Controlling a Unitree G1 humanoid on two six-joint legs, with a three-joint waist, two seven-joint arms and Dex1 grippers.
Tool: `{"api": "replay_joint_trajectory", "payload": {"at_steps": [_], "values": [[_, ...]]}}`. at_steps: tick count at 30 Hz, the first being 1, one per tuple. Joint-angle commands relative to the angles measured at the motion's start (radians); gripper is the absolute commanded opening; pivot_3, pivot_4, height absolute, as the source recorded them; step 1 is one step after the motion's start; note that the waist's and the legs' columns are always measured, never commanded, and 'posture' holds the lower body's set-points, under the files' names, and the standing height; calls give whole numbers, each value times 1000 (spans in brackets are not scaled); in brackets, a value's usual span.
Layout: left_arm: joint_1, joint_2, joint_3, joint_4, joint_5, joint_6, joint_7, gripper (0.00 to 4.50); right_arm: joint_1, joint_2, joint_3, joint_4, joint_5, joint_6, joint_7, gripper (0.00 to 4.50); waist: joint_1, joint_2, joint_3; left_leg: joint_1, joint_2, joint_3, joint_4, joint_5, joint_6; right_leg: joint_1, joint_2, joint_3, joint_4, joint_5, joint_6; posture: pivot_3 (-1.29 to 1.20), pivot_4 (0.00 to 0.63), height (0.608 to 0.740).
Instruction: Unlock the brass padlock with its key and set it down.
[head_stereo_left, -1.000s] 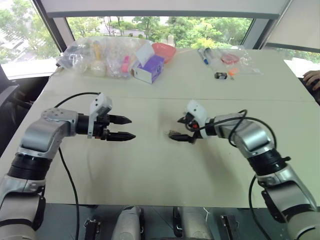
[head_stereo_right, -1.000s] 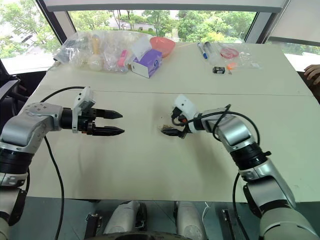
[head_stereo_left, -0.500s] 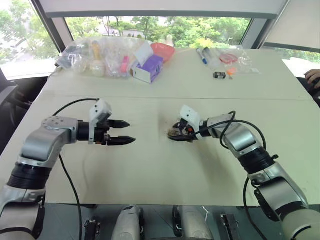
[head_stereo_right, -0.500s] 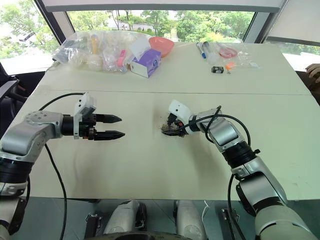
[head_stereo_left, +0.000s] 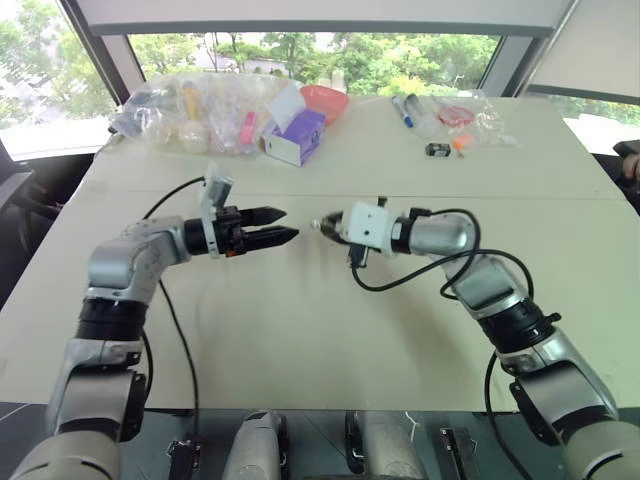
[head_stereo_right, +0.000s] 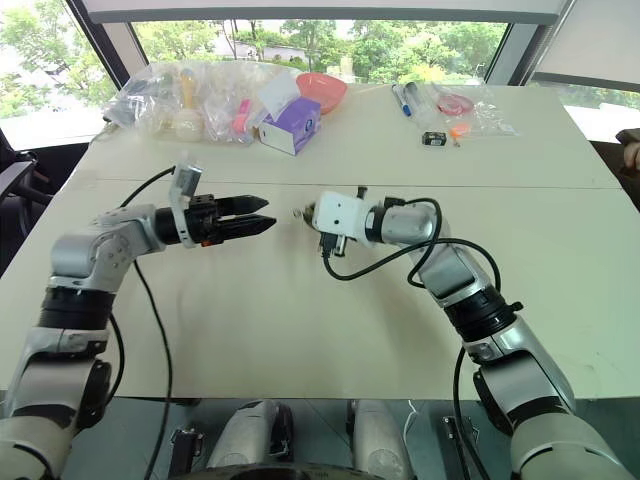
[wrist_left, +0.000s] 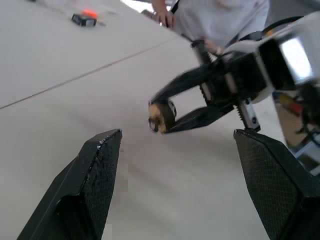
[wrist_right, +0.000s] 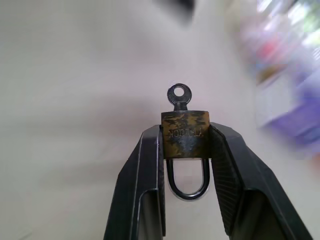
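The brass padlock (wrist_right: 184, 133) is clamped by its body between the two fingers of my right gripper (wrist_right: 184, 145), which is shut on it and holds it above the table. Its key (wrist_right: 178, 95) sticks out of the body on the side away from the gripper. The grey shackle (wrist_right: 186, 189) loops back between the fingers. In the head views my right gripper (head_stereo_left: 322, 222) points left with the padlock (head_stereo_left: 316, 224) at its tip. My left gripper (head_stereo_left: 288, 225) is open, points right, and faces the lock across a small gap. The lock (wrist_left: 161, 116) also shows ahead of the left fingers (wrist_left: 100, 170).
The back of the table (head_stereo_left: 330, 330) holds clear bags of items (head_stereo_left: 190, 110), a purple and white box (head_stereo_left: 297, 137), a red bowl (head_stereo_left: 325, 100), markers (head_stereo_left: 405, 108) and a small black object with an orange piece (head_stereo_left: 447, 149). A person's hand (head_stereo_left: 630, 162) rests at the right edge.
My right gripper shut on the padlock, lifted it off the table and rolled its wrist. My left gripper moved right toward the lock, still open.
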Motion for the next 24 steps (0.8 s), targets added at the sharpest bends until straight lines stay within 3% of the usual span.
{"api": "replay_joint_trajectory", "payload": {"at_steps": [1, 6, 9, 11, 21, 24], "values": [[-57, -22, 14, 48, -11, -12, -29, 3731, 4, -11, -35, -53, -49, -85, -40, 679, 1, 0, 0, 0, 0, 0, 0, 0, 0, 0, 0, 0, 0, 0, 0, 0, 150, 734], [-126, -57, 13, 145, 13, -46, -42, 3731, 16, 5, -50, -89, -73, -100, -62, 679, 4, 0, 0, 0, -1, 1, 1, 0, 0, 1, -1, 0, 0, 0, 0, 0, 150, 734], [-149, -61, 16, 167, 12, -44, -63, 2916, 21, 10, -53, -108, -83, -96, -66, 679, 3, 0, 0, 0, -1, 0, 1, 0, 0, 0, -1, 0, 0, 0, 0, 0, 150, 734], [-154, -61, 7, 168, 15, -42, -81, 2018, 24, 11, -55, -120, -90, -97, -70, 679, 3, 0, 0, 0, -1, 0, 1, 0, 0, 0, -1, 0, 0, 0, 0, 0, 150, 734], [-177, -80, -3, 193, 35, -49, -99, 2018, 42, 23, -61, -154, -105, -84, -77, 679, 3, 0, 0, 0, -1, 0, 1, 0, 0, 1, -1, 0, 0, 0, 0, 0, 150, 734], [-178, -82, 0, 195, 39, -50, -105, 1078, 45, 26, -61, -157, -107, -81, -77, 679, 3, 0, 0, 0, -1, 0, 1, 0, 0, 1, -1, 0, 0, 0, 0, 0, 150, 734]]}}
